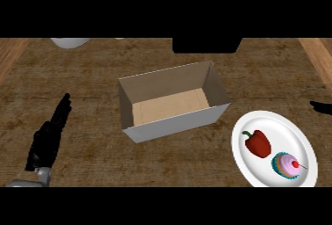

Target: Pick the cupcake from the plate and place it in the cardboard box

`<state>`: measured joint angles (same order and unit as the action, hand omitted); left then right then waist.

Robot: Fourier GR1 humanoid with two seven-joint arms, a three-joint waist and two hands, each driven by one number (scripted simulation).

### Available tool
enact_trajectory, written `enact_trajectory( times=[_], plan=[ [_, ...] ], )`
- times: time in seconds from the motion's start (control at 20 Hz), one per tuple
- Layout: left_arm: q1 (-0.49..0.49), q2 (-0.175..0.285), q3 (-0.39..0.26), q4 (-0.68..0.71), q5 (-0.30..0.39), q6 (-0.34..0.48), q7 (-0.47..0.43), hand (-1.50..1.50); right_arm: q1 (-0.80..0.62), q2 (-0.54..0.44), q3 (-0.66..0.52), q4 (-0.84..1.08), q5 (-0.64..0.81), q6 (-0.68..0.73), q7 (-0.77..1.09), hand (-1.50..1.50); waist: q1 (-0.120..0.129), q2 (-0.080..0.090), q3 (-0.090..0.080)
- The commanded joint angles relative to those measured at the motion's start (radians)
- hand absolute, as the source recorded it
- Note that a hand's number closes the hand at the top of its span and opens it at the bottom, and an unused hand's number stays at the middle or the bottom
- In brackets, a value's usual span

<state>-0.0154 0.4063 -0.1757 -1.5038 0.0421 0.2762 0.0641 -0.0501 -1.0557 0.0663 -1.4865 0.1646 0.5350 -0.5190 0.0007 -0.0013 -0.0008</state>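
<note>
A cupcake (pixel 287 165) with pink frosting and a red cherry sits on the white plate (pixel 272 123) at the lower right, beside a red bell pepper (pixel 257 143). The cardboard box (pixel 214 85) stands open and empty in the middle of the counter, left of the plate. My left hand (pixel 47 138) rests at the lower left, fingers straight and pointing up the counter, holding nothing. Only a black tip of my right hand (pixel 322 107) shows at the right edge, above the plate; the rest is out of frame.
A white object (pixel 70 42) sits at the far left edge of the counter, and a black object (pixel 206 45) at the far middle. Lighter wood strips border the dark counter on both sides.
</note>
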Motion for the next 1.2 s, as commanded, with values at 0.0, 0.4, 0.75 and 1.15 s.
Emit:
enact_trajectory(
  times=[0.0, 0.4, 0.75, 1.15],
  plan=[
    [0.026, -0.046, -0.028, -0.029, -0.034, 0.033, 0.009, 0.00, 0.072, -0.019, 0.041, -0.135, 0.072, 0.026, 0.072, -1.50, -0.011, -0.003, 0.000],
    [0.006, -0.058, 0.017, -0.041, -0.062, -0.017, 0.039, 0.00, 0.051, 0.130, 0.039, -0.080, 0.237, 0.007, 0.157, -1.50, -0.001, 0.001, 0.001],
    [-0.036, -0.057, 0.071, -0.015, -0.068, -0.078, 0.065, 0.00, 0.173, 0.185, 0.006, -0.199, 0.346, -0.014, 0.196, -1.50, -0.008, 0.000, 0.001],
    [0.078, -0.069, 0.111, -0.078, -0.096, -0.120, 0.006, 0.00, 0.078, 0.305, 0.012, -0.059, 0.470, 0.000, 0.132, -1.50, 0.004, 0.001, 0.001]
  ],
)
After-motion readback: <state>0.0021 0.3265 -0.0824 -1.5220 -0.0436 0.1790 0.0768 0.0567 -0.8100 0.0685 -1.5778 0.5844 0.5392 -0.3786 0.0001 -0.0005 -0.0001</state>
